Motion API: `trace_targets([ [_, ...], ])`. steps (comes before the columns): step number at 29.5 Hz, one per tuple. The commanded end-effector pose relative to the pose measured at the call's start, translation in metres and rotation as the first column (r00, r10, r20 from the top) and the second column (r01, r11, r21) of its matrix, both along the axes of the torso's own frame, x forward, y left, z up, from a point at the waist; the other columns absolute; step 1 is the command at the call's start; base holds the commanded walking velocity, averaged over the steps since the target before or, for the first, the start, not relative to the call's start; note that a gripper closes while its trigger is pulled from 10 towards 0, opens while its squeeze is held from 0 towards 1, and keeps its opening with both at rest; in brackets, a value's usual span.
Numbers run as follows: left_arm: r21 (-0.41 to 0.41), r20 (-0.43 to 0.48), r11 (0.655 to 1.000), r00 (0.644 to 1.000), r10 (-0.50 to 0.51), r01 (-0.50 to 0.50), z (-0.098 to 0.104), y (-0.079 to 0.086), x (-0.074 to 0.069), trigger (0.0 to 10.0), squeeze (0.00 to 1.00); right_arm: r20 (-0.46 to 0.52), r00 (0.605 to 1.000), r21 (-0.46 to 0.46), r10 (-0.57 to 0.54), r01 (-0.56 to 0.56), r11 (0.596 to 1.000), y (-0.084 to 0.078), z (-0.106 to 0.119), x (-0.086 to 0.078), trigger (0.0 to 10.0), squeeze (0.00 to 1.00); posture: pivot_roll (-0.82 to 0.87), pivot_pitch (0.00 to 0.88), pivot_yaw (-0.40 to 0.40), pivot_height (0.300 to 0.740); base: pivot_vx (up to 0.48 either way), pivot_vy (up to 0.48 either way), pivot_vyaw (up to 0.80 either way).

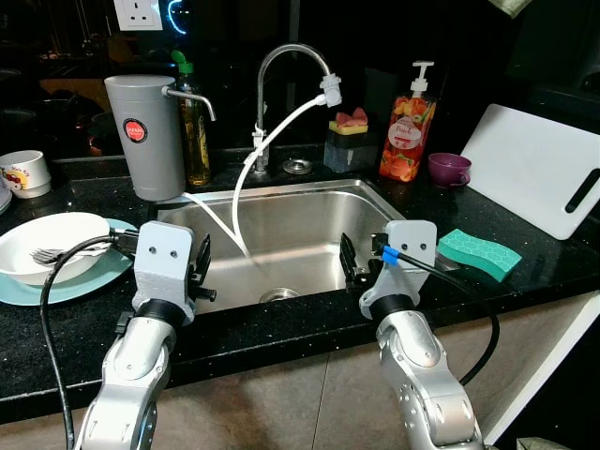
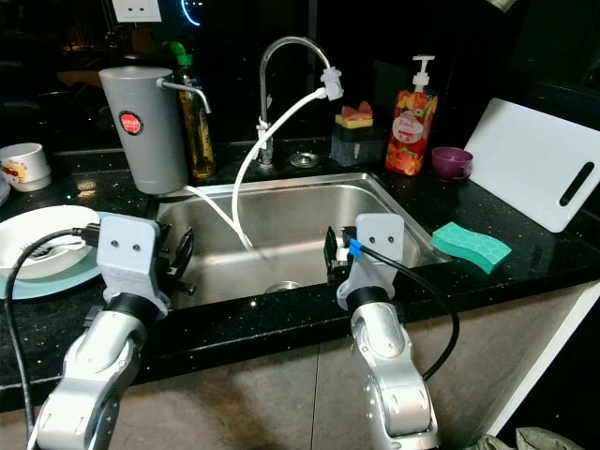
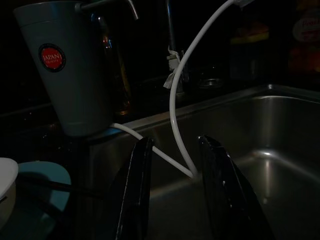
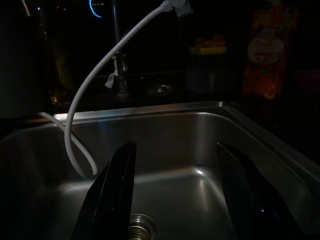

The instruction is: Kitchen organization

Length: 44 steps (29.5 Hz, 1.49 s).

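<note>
Both grippers hovered open and empty at the sink's (image 1: 370, 197) front edge; the green sponge (image 1: 479, 253), probably next, lay flat just outboard of the right gripper (image 1: 348, 262), well across from the left gripper (image 1: 200, 267).

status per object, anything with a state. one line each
left gripper: open, holding nothing, over the sink's near edge
right gripper: open, holding nothing, over the sink
sink: no dishes inside
faucet: no water running
white bowl: on teal plate, fork in it
soap bottle: upright
cutting board: leaning, tilted
green sponge: flat on counter
</note>
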<state>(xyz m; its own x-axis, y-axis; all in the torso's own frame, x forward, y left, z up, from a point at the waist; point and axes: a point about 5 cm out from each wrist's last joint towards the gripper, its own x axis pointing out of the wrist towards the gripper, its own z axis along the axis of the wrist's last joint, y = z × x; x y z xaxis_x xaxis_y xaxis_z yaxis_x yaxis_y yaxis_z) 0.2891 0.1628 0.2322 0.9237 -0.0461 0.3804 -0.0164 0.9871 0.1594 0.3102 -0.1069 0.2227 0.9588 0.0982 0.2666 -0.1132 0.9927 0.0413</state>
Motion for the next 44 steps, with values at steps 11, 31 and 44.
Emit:
trace_targets([
  [11,0.006,-0.014,1.000,1.000,0.000,0.000,-0.0034,-0.0016,0.0011,10.0,0.00,-0.008,1.000,-0.006,-0.007,0.007,1.000,-0.0014,-0.0021,-0.0003,10.0,0.00,0.12,0.072,-0.033,0.740,0.000,0.000,0.00],
  [31,0.004,-0.010,1.000,1.000,-0.001,0.001,-0.0035,-0.0031,0.0014,10.0,0.00,-0.002,1.000,-0.011,-0.002,0.001,1.000,-0.0010,-0.0012,0.0006,10.0,0.00,0.12,0.056,-0.037,0.740,0.000,0.000,0.00],
  [44,0.003,-0.008,1.000,1.000,-0.003,0.003,-0.0028,-0.0040,0.0015,10.0,0.00,-0.001,1.000,-0.012,0.000,0.000,1.000,-0.0010,-0.0006,0.0008,10.0,0.00,0.12,0.056,-0.037,0.740,0.000,0.000,0.00],
])
